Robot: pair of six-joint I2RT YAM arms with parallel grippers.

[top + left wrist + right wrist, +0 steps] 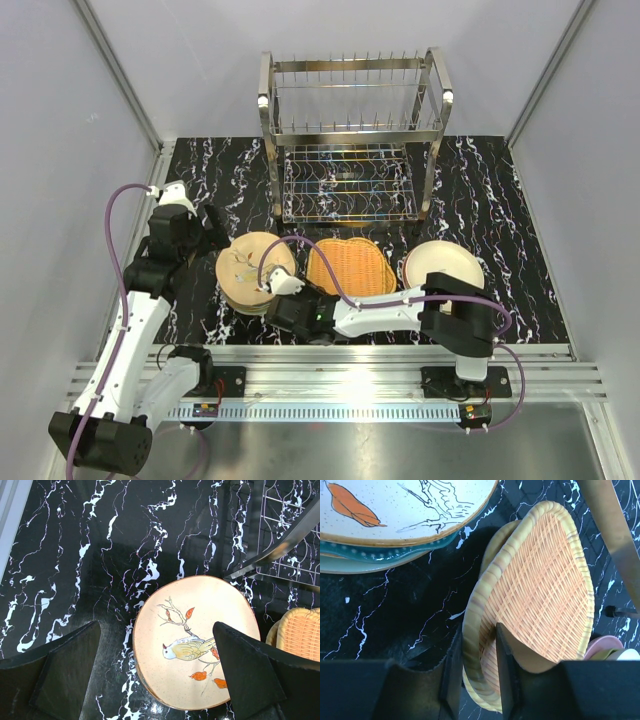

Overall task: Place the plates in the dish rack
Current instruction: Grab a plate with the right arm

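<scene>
Right gripper point(477, 635): clamped on the near rim of the top orange woven plate point(545, 580), one finger inside the rim, one outside.
Left gripper point(156, 630): spread wide, holding nothing, hovering beside the bird plate point(190, 605).
Woven stack: on the table point(480, 190), between the bird plate and a pale plate pile point(445, 262).
Under the bird plate: teal plate point(395, 550).
Dish rack point(350, 130): at the far side, behind the plates.
</scene>
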